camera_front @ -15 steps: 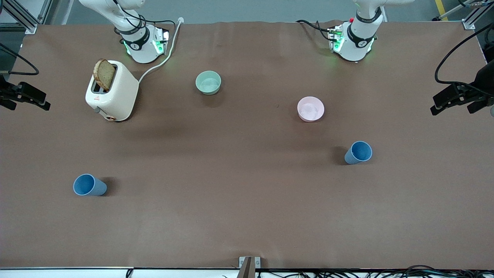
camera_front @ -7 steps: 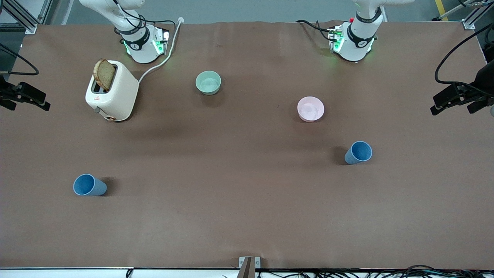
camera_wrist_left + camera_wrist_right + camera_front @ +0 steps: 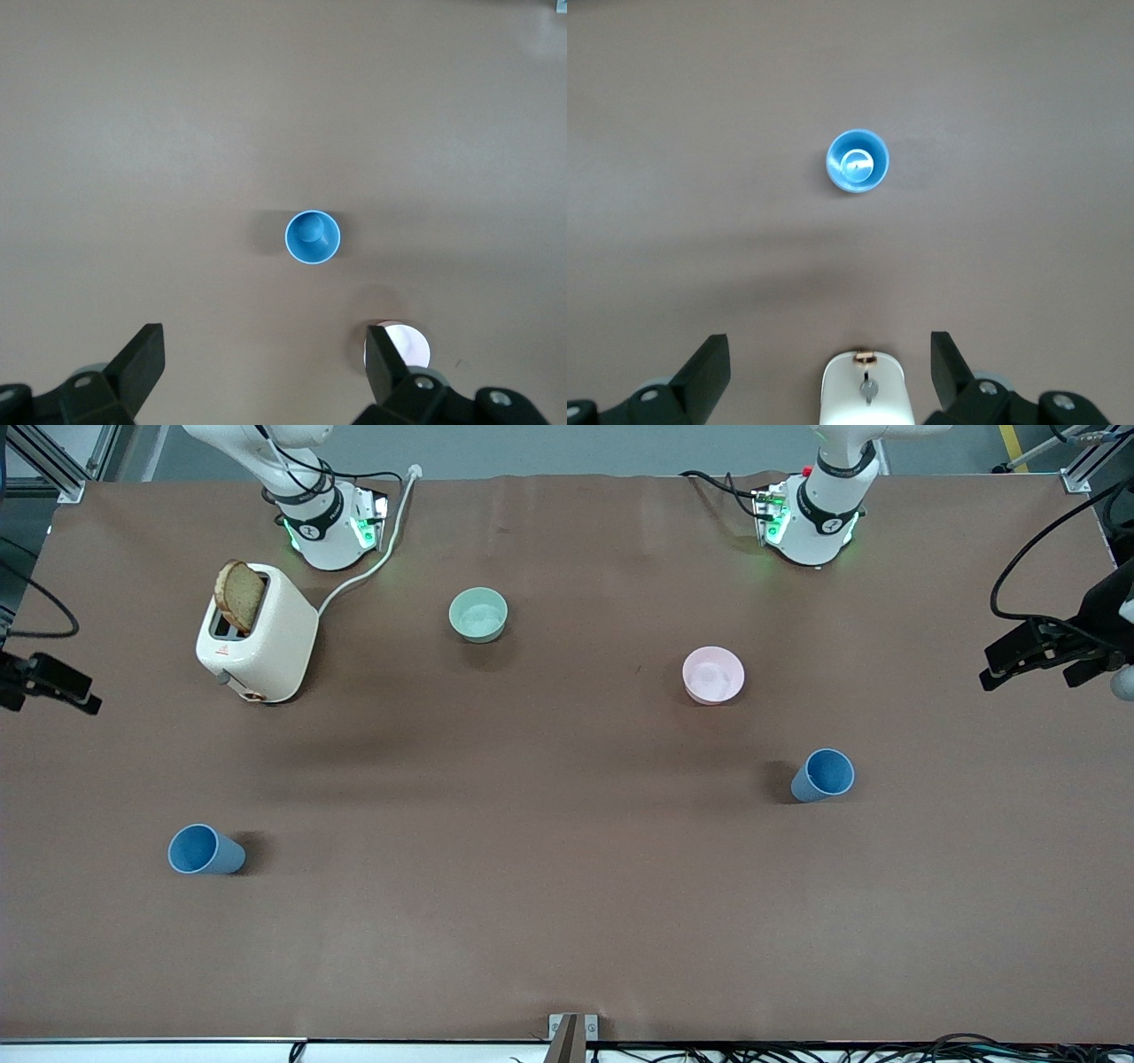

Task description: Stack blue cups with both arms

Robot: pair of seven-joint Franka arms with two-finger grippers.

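Both blue cups stood upright on the brown table (image 3: 567, 886), mouths up, well apart from each other and not stacked. Taking the pink bowl (image 3: 713, 675) as reference: one blue cup (image 3: 823, 775) stood near it, nearer to the front camera and a little toward the left arm's end of the table, not touching it; the other blue cup (image 3: 203, 850) stood well apart from it, toward the right arm's end and nearer still to the camera. The mint-green bowl (image 3: 478, 615) sat farther from the camera than the pink bowl, toward the right arm's end. The white toaster (image 3: 258, 634), with a slice of bread (image 3: 239, 596) standing up out of one slot, sat farther along toward that same end, at about the mint-green bowl's depth. The left gripper (image 3: 1045, 654) hung in the air at the left arm's edge of the table, clear of the pink bowl, jaws spread wide and holding nothing; in the left wrist view its fingers (image 3: 133, 367) framed bare table, with a cup (image 3: 313, 237) and the pink bowl's rim (image 3: 403, 343) below. The right gripper (image 3: 49, 685) hung at the other table edge, jaws likewise spread and empty; the right wrist view showed a cup (image 3: 858, 161) and the toaster's end (image 3: 866, 394) beneath it.
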